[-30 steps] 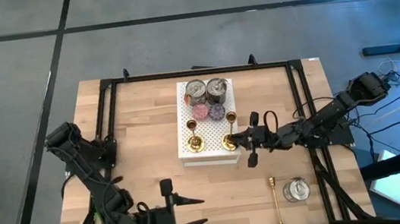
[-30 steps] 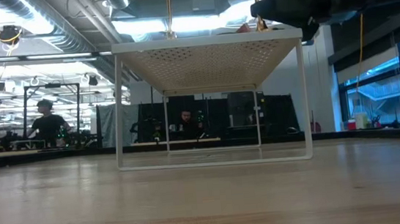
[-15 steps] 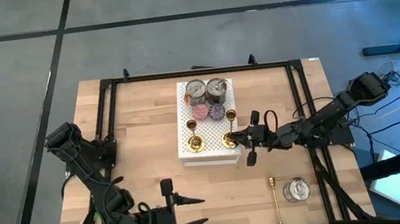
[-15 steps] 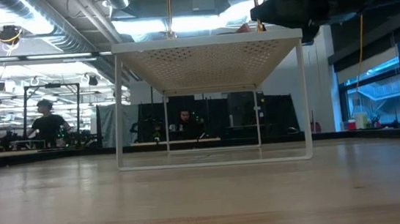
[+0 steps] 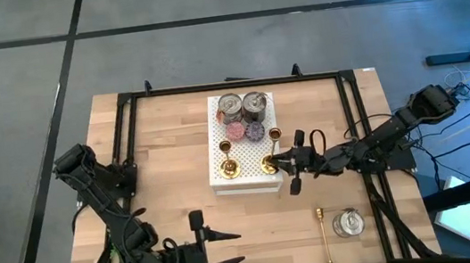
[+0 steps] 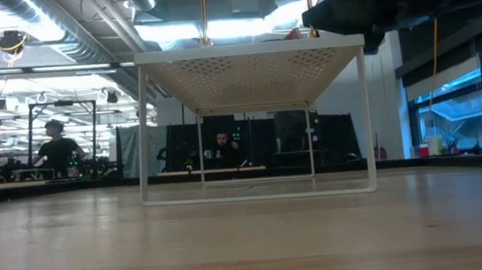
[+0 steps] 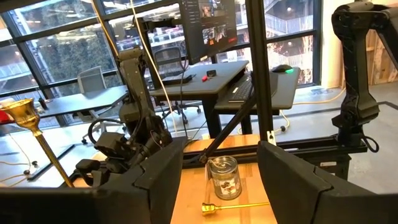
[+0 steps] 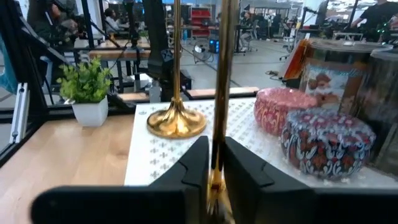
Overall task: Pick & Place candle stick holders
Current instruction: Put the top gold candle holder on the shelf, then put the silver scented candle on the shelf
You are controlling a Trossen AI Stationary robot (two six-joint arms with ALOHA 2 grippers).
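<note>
Two gold candle stick holders stand upright by their round bases on the near part of a white perforated shelf (image 5: 246, 182): one on the left (image 5: 228, 165), one on the right (image 5: 270, 158). My right gripper (image 5: 283, 161) reaches in level from the table's right, shut on the right one. A third holder (image 5: 324, 234) lies on its side on the table near the front right. My left gripper (image 5: 221, 251) waits open near the table's front edge, with nothing between its fingers. My right gripper pinches the right holder's thin stem (image 8: 219, 118) between its two fingers, low on the stem. The fingers come in level from the table's right and lie across the stem. The holder stands upright with its base (image 5: 270, 168) on the shelf.
Two round tins (image 5: 243, 105), a pink disc (image 8: 283, 109) and a purple disc (image 8: 326, 144) sit on the shelf's far part. A glass jar (image 5: 348, 223) stands beside the lying holder. A black frame (image 5: 129, 144) rims the table.
</note>
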